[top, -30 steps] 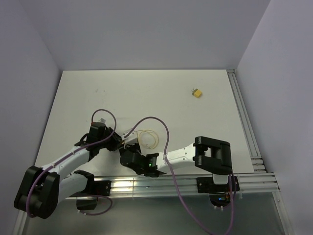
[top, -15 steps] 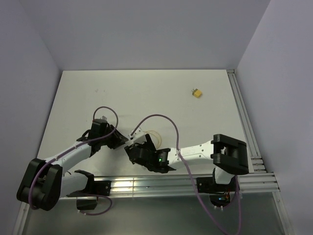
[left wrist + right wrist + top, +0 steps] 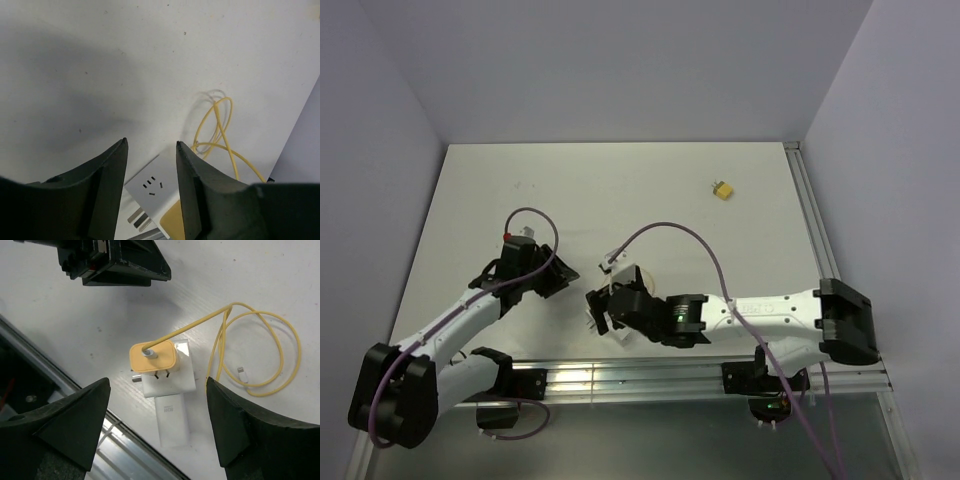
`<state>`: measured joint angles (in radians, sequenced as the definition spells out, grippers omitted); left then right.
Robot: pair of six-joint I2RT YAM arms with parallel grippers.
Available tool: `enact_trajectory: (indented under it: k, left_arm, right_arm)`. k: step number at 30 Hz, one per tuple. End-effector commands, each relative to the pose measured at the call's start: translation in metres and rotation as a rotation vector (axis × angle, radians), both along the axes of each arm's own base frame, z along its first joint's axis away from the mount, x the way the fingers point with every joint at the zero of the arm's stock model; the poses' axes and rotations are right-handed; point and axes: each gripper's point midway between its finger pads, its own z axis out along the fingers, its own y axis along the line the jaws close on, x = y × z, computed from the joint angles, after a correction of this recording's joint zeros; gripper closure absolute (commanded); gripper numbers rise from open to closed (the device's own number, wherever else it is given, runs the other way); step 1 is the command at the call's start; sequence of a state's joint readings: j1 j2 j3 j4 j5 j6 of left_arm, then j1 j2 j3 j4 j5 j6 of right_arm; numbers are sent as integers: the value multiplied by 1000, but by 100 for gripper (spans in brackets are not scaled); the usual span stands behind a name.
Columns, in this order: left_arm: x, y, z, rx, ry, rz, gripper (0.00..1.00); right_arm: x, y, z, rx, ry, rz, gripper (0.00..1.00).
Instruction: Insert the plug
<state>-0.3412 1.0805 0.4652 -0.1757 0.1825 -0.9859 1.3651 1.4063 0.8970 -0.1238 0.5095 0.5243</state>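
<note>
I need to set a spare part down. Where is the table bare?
Bare: the table at far left, and its middle up to the plug. Crowded: the near edge, where left gripper, right gripper, white block and cable bunch.

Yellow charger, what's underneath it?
A white block lies under the yellow charger, sticking out on its right and lower sides. The part right beneath the charger is covered, so I can't see it.

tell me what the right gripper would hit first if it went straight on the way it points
Probably the yellow wired connector on the white block, centred ahead of the open right gripper; depth is unclear.
</note>
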Motion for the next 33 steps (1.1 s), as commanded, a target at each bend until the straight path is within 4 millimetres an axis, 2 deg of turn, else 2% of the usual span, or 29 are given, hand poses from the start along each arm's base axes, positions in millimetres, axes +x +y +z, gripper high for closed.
enact_trajectory:
  k: [1, 5, 6, 9, 13, 15, 16, 18, 19, 20, 22, 24, 25, 27, 28, 29, 30, 33]
  left_arm:
    - [4, 9, 30, 62, -74, -7, 50]
    - [-8, 17, 46, 91, -71, -14, 49]
    - [-11, 13, 53, 73, -76, -41, 48]
    - [-27, 7, 58, 56, -40, -108, 42]
    - [-42, -2, 70, -27, -43, -141, 36]
    - [-49, -5, 69, -72, -11, -122, 37]
    - [-54, -7, 69, -95, 5, -122, 44]
    - [-68, -3, 57, -101, 101, -87, 50]
    - [-73, -2, 54, -98, 125, -80, 63]
    - [-80, 1, 49, -87, 163, -73, 68]
    - [-85, 2, 50, -97, 159, -67, 78]
    - [-92, 4, 43, -98, 179, -62, 82]
    - [-94, 5, 41, -101, 181, -61, 87]
    - [-99, 3, 33, -110, 199, -74, 93]
    - [-103, 4, 24, -107, 224, -74, 100]
    - [-104, 3, 20, -112, 234, -77, 100]
    - [-107, -1, 19, -137, 247, -94, 100]
    - [-104, -11, 10, -183, 252, -105, 100]
  right_arm:
    - [-7, -9, 40, 142, 49, -18, 16]
    - [-15, -34, 43, 217, 113, -65, 19]
    - [-17, -38, 43, 234, 123, -68, 20]
    - [-22, -54, 41, 304, 184, -93, 20]
    - [-8, -79, 25, 382, 291, -196, 21]
    - [6, -92, 17, 400, 315, -263, 26]
    - [9, -96, 13, 384, 319, -275, 28]
    - [15, -94, 13, 343, 318, -278, 29]
    - [15, -94, 9, 314, 327, -279, 30]
    - [15, -91, 4, 288, 331, -268, 32]
    - [13, -83, 0, 284, 344, -237, 33]
    - [12, -80, -5, 280, 348, -223, 36]
    - [15, -78, -8, 275, 347, -226, 40]
    - [16, -76, -12, 267, 343, -226, 52]
    - [17, -74, -16, 258, 349, -231, 65]
    - [18, -74, -18, 250, 348, -229, 73]
    - [19, -72, -18, 256, 347, -228, 78]
    - [21, -68, -29, 225, 357, -226, 83]
